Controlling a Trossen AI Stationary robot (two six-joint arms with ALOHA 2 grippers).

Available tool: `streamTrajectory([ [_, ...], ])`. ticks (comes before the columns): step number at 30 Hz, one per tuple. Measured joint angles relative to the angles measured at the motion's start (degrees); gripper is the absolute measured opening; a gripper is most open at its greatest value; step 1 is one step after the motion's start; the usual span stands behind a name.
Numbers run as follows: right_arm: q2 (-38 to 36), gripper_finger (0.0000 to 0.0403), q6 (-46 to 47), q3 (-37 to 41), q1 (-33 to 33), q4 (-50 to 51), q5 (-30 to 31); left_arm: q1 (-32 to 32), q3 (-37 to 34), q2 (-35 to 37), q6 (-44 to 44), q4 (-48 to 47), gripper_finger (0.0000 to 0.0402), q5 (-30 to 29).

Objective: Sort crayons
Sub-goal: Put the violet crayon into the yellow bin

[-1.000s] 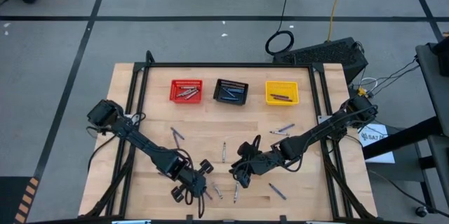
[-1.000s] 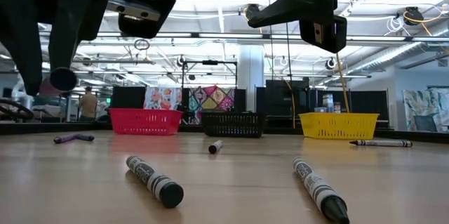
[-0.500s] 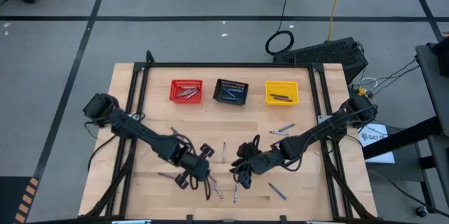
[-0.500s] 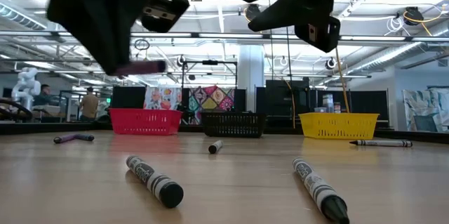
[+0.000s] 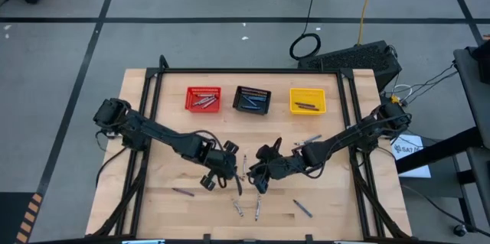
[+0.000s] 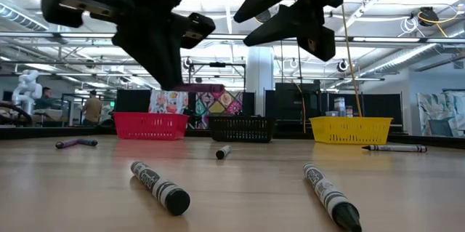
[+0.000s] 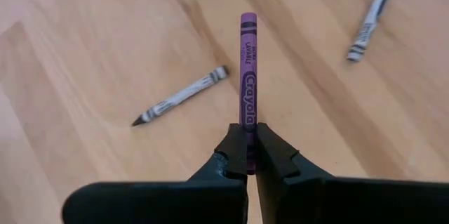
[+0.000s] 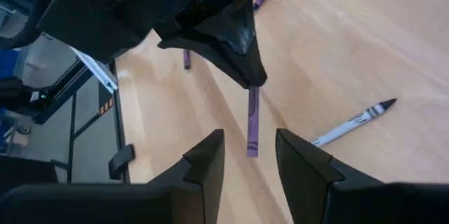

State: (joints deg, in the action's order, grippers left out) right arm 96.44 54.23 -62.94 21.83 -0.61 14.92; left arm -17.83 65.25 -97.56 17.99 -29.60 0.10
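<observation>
Since a second ago the left gripper [image 5: 222, 169] has swung from the near edge of the wooden table [image 5: 337, 206] toward its middle, lifting clear of the surface, and the right gripper [image 5: 256, 177] has edged in to meet it.

The left gripper's fingers are clamped on the pointed end of a purple paper-wrapped crayon [image 7: 248, 97], most of the stick jutting free beyond the tips. The right gripper hovers just beside it with its fingers spread, the purple crayon's free end lying between them in its wrist view. It looks like a handover.

Loose grey crayons [image 5: 258, 212] lie near the front edge and a few more toward the right side. The red mesh basket [image 5: 203, 99], black mesh basket [image 5: 252, 99] and yellow mesh basket [image 5: 307, 100] stand in a row along the far edge, each holding crayons.

The risk I see: the grip is short, so a misaligned closure by the right gripper could lever the crayon out and drop it, or the two grippers could knock together.
</observation>
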Motion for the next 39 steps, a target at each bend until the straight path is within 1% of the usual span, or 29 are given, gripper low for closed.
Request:
streamTrajectory([
  [8,0.0,0.0114,-2.8,0.0,-2.4,0.0,-0.1,2.3,0.0,0.0,1.0,0.7,0.0001,0.0],
  [17,0.0,0.0114,-7.2,0.0,-2.3,0.0,0.1,2.5,0.0,0.0,2.5,1.6,0.0001,-0.4],
  [22,0.0,0.0114,-8.4,0.0,-2.2,-0.1,0.1,2.6,2.3,1.0,3.9,1.8,0.0001,-0.6],
  [27,0.0,0.0114,-8.5,0.0,-2.2,0.0,0.2,3.0,4.7,1.1,4.0,0.2,0.0001,-0.6],
  [35,0.0,0.0114,-8.5,0.0,-2.2,0.4,0.0,4.4,5.0,1.1,4.8,-1.2,0.0001,-2.1],
  [39,0.0,0.0114,-8.3,0.0,-2.2,1.7,-0.1,4.4,6.4,1.1,5.3,-2.0,0.0001,-2.3],
])
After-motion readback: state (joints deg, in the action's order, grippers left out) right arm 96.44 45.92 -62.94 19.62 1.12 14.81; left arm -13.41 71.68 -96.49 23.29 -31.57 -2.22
